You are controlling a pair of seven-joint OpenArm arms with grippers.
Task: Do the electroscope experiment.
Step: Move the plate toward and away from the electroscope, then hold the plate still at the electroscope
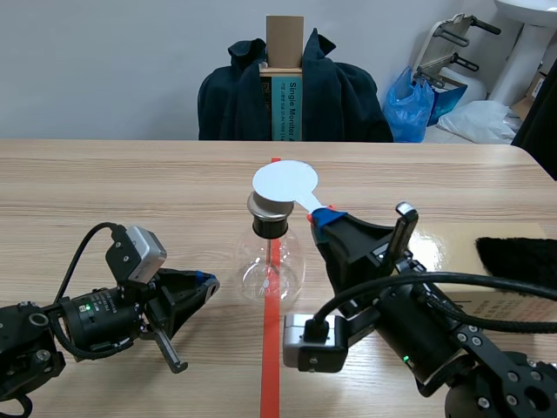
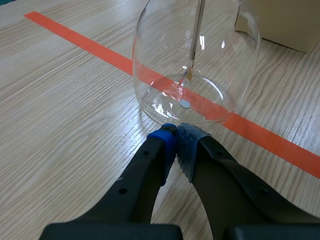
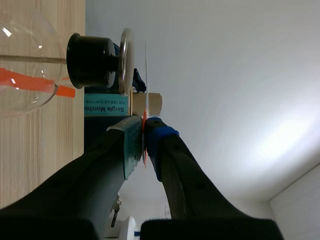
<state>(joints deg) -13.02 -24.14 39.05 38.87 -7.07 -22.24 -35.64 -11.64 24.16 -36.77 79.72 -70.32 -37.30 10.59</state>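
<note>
One clear round glass flask with a black stopper (image 1: 271, 266), one white round paddle (image 1: 285, 185), one black fuzzy cloth (image 1: 518, 261), one blue plastic bag (image 1: 409, 104).

A pale wood-grain surface (image 1: 130, 183) runs back to a grey wall (image 1: 104, 61). An orange-red tape line (image 1: 271, 366) crosses the surface toward the far side. Behind the far edge, a dark jacket (image 1: 235, 104) is draped around an upright cardboard box (image 1: 285, 39) that carries a teal printed label (image 1: 287, 109). Further right on the floor sit a blue plastic bag (image 1: 409, 104) and a white bag (image 1: 483, 120). Behind them stand a folded grey frame with black grips (image 1: 448, 48) and a white pedestal (image 1: 526, 52). A flat cardboard box (image 1: 513, 306) lies on the surface's right side.
</note>
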